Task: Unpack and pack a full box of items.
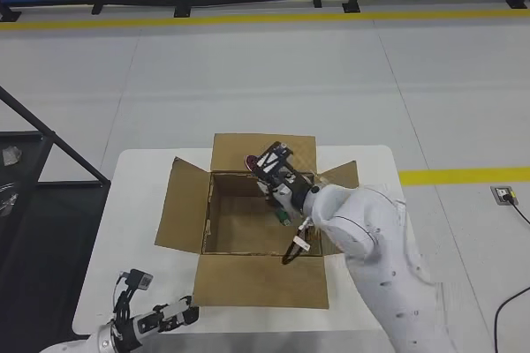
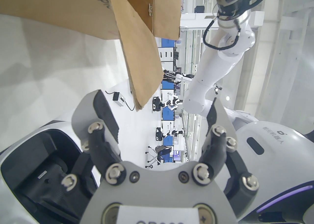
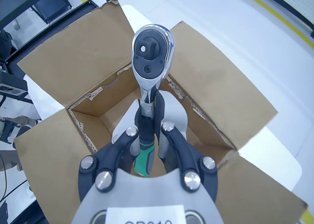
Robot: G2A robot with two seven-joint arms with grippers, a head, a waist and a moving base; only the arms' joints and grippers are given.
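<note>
Ratchet wrench point(image 3: 152, 56): I am clasping it in my right tool point(image 3: 148, 112) over the open, apparently empty box point(image 1: 256, 284), my left tool point(image 2: 157, 97) gaping idle; whether I am ending the unpacking or starting the repacking is unclear.
</note>
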